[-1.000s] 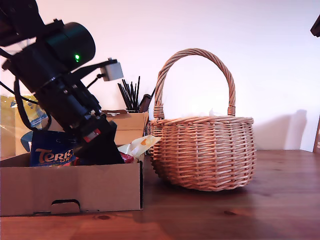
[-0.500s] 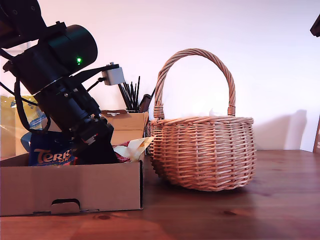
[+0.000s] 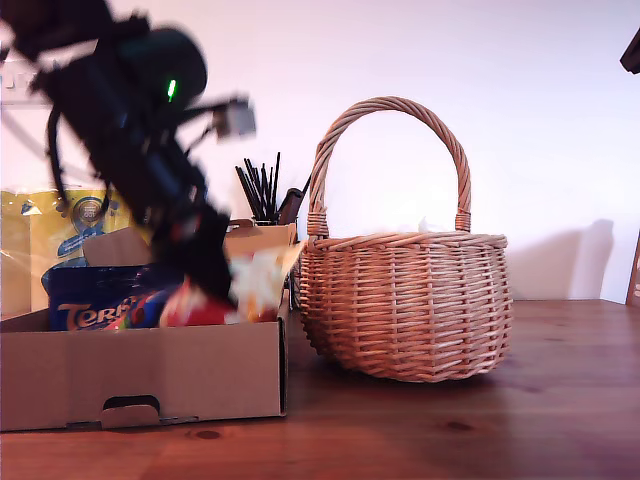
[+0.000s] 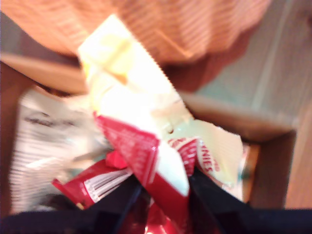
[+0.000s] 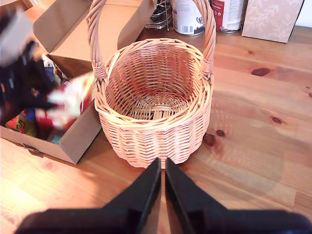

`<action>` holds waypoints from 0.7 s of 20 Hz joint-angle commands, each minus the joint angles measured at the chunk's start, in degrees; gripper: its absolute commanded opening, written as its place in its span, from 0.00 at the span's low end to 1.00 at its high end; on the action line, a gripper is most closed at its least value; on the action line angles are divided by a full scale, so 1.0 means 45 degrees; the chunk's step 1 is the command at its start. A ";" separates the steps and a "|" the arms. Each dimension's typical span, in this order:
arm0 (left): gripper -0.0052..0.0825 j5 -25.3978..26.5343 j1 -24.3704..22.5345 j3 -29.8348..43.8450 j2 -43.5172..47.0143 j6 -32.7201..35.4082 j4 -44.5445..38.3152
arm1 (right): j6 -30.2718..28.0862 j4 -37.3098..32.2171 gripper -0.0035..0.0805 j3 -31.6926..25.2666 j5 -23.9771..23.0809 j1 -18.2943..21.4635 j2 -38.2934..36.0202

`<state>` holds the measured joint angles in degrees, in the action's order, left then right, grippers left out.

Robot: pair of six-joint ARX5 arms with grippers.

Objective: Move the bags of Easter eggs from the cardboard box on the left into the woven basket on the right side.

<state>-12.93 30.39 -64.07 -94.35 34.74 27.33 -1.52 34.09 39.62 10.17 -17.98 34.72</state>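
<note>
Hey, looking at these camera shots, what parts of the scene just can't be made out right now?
- My first gripper: motion blur in the exterior view; only dark finger bases show in the first wrist view.
- Red-and-cream bag: print too blurred to read in the exterior and second wrist views.
- Cardboard box: its front wall hides the contents' lower parts in the exterior view.
- Woven basket: wall hides its inside in the exterior view.

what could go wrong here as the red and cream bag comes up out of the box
My first gripper pinches the red-and-cream bag only by one end, so it may slip free during the swing. The woven basket stands close beside the cardboard box, and its arched handle rises high; the dangling bag or arm could snag it. Other pouches, such as the white bag, might get dragged along.
</note>
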 commanded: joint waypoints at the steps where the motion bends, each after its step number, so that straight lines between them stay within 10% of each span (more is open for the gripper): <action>1: 0.16 -0.0019 0.0034 -0.0296 0.0481 0.0039 0.0593 | -0.0010 -0.0078 0.03 -0.0083 0.0083 0.0058 0.0000; 14: 0.04 -0.0170 0.0024 -0.0699 0.1632 -0.0015 0.2147 | -0.0005 -0.0073 0.03 -0.0083 0.0083 0.0058 0.0000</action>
<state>-13.17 30.39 -67.33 -89.60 34.74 37.26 -1.52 34.11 39.62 10.17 -17.98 34.72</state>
